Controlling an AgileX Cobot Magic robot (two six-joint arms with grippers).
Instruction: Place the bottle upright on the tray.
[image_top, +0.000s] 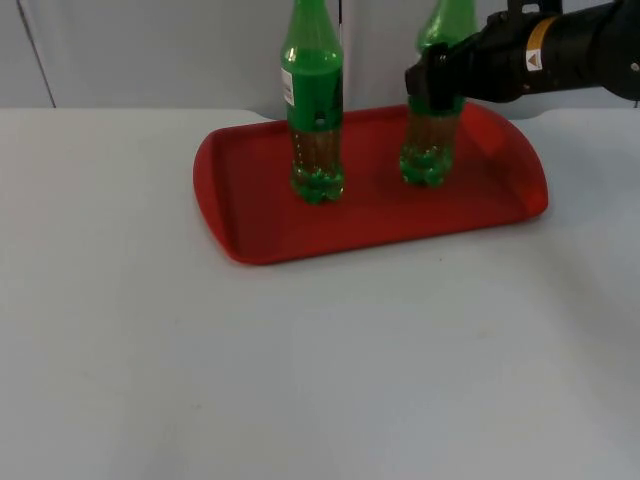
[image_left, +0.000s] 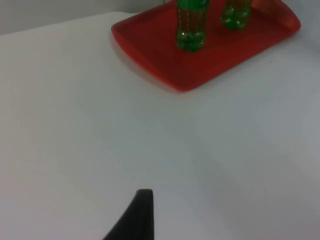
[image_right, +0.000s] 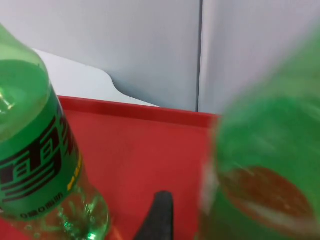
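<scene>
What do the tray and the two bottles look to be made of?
Tray: probably moulded plastic, uniform red with a soft sheen and rounded raised rim. Left bottle and right bottle: clear green plastic, likely PET; light passes through their ridged bases.

Obstacles: two green bottles stand upright on the red tray, the right-hand bottle directly at the right gripper and pressed close against its black fingertip; the left-hand bottle stands beside it, apart, leaving a bare strip of tray floor between the two. Behind both, the grey partition wall closes off the far side. Free room: the white table ahead of the left gripper's fingertip, open up to the tray's rim.
</scene>
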